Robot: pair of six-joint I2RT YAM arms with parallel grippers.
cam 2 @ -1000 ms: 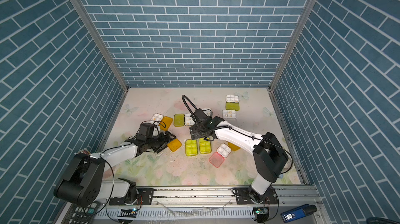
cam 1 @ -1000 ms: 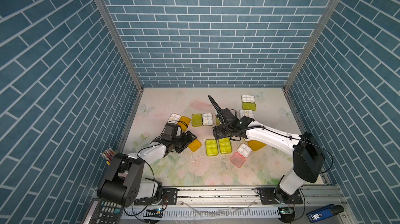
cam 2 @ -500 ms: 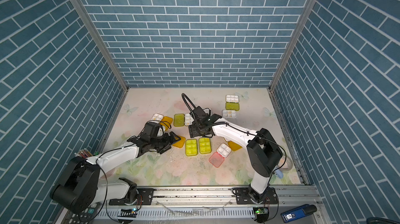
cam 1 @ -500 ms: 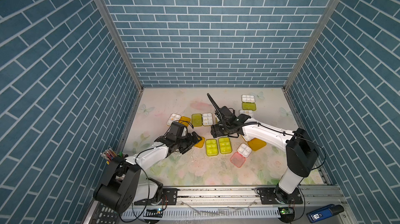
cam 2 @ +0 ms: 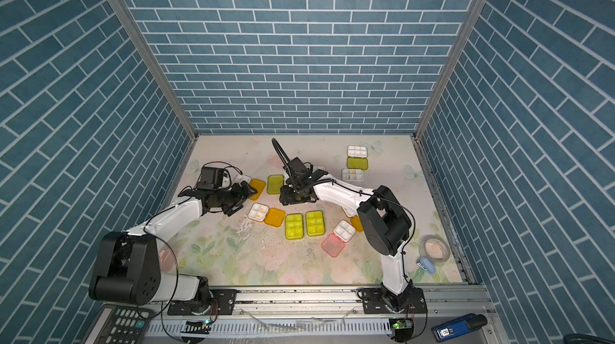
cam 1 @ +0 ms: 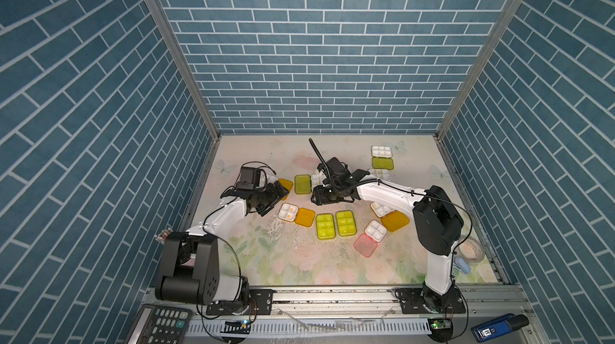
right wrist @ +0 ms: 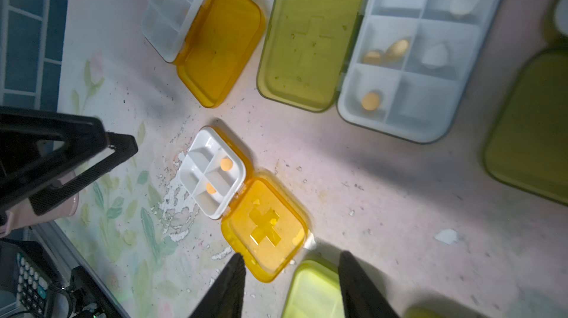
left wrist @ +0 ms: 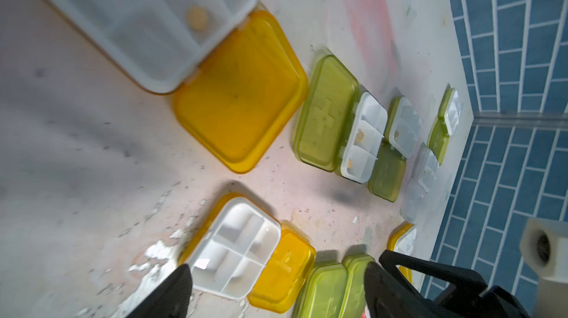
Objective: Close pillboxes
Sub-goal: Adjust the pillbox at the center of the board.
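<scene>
Several pillboxes lie on the floral mat. A small orange pillbox (cam 1: 296, 214) (right wrist: 246, 196) lies open, white tray beside its lid, next to two shut lime pillboxes (cam 1: 325, 226) (cam 1: 346, 223). My left gripper (cam 1: 278, 202) (left wrist: 276, 270) hovers open just left of it, holding nothing. My right gripper (cam 1: 315, 197) (right wrist: 292, 258) hangs open above the orange lid's edge, empty. Open too are a lime six-cell pillbox (cam 1: 303, 184) (right wrist: 313, 36), a bigger orange one (cam 1: 285, 186) (left wrist: 239, 92), a pink one (cam 1: 369, 241) and an orange one (cam 1: 392, 219).
More pillboxes (cam 1: 382, 157) sit at the back right. A tape roll (cam 1: 469, 249) and a blue object (cam 1: 462, 265) lie at the mat's right front corner. A calculator (cam 1: 163, 324) and a blue device (cam 1: 499, 325) lie on the front rail. Brick walls close three sides.
My left gripper reached over the small orange pillbox, then drew back left, uncovering its white tray. My right gripper slid left toward the mat's middle.
</scene>
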